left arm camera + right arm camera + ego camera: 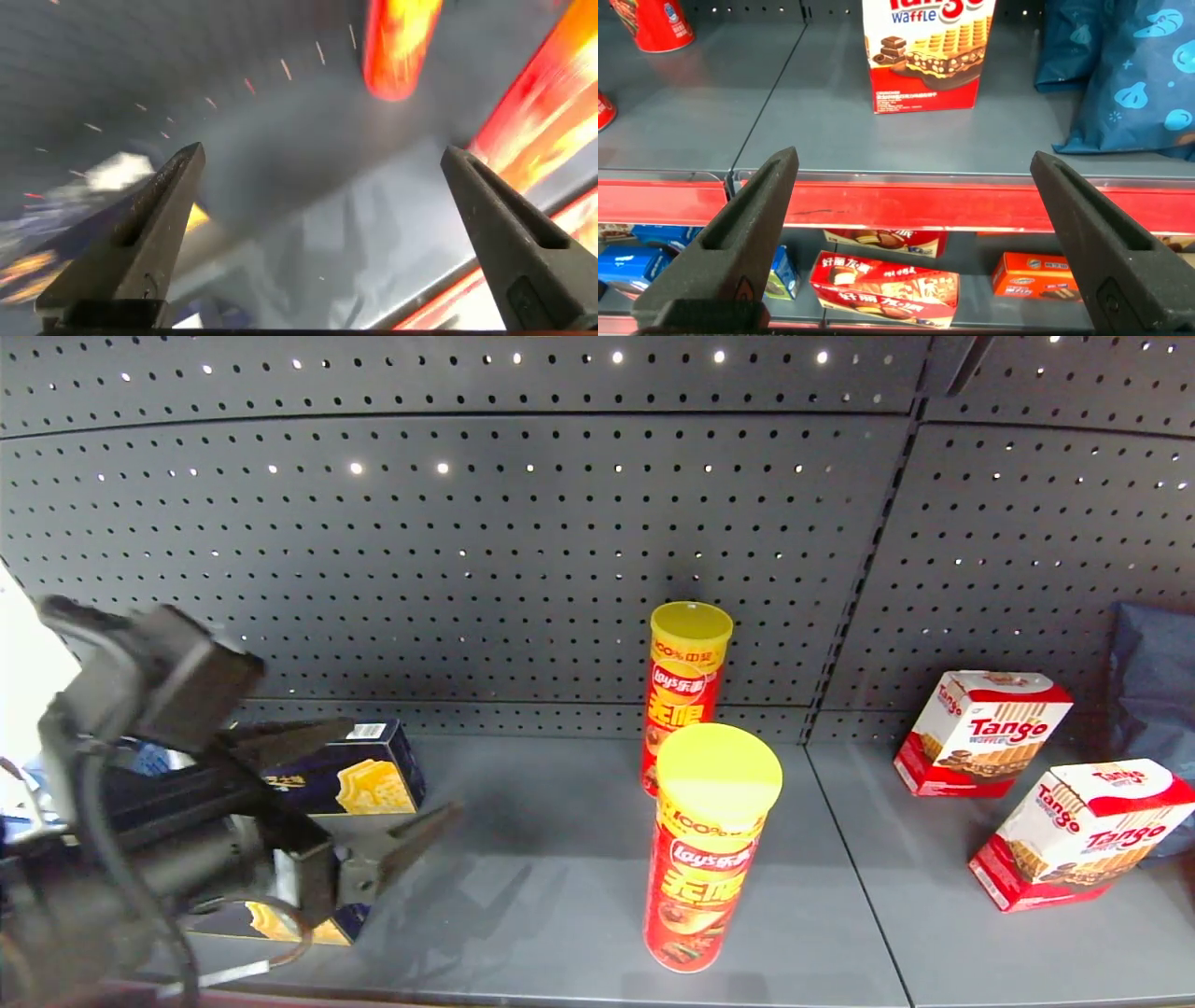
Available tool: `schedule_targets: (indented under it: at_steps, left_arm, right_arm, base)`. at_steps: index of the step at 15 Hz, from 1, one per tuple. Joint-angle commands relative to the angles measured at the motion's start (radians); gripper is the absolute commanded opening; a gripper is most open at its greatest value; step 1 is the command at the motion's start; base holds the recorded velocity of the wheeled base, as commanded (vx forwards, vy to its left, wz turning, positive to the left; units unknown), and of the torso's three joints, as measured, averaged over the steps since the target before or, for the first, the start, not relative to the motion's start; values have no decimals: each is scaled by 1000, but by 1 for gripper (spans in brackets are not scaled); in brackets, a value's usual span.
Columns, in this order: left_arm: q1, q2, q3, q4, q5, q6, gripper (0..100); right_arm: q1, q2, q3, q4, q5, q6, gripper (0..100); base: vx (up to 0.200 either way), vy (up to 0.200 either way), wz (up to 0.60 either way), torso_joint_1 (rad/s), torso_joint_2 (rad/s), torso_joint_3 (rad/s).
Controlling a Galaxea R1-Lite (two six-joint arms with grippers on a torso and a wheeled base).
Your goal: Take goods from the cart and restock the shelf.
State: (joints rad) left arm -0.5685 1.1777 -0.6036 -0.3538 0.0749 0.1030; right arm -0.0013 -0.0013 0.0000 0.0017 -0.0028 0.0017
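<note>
Left gripper (406,764) fingers released, empty, just in front of the blue cracker box (373,786) lying lengthwise along the shelf (541,868) — right gripper (915,159) also spread, facing the wafer box (924,56).

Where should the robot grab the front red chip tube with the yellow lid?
The front yellow-lidded red chip tube stands upright, so probably squeeze its round middle from both sides, coming in over the grey shelf edge; another red tube stands behind.

My left arm (177,845) is dark grey and black, a boxy grey block (182,677) at its 12 o'clock, black cables (98,845) looping at 7 o'clock. My left fingers (140,243) and right fingers (738,243) are long, dark grey, pointed wedges.
</note>
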Motion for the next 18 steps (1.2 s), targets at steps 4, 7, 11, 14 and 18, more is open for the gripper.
schedule_targets:
  at_steps: [4, 7, 11, 14, 18]
  left_arm:
    - [95, -589, 249, -1, 39, -58, 100]
    - [308, -747, 395, 36, 54, -71, 100]
    - [489, -940, 593, 52, 16, -111, 100]
    - [493, -1024, 604, 230, 31, -112, 100]
    - [532, -1110, 602, 345, 26, -132, 100]
  right_arm:
    - [0, 1, 0, 0, 0, 0, 100]
    - [0, 1, 0, -2, 0, 0, 100]
    - [0, 1, 0, -2, 0, 0, 100]
    - [0, 1, 0, 0, 0, 0, 100]
    - [0, 1, 0, 0, 0, 0, 100]
  base:
    - [0, 0, 0, 0, 0, 0]
    - [0, 0, 0, 0, 0, 0]
    - [0, 0, 0, 0, 0, 0]
    - [0, 0, 0, 0, 0, 0]
    - [0, 0, 0, 0, 0, 0]
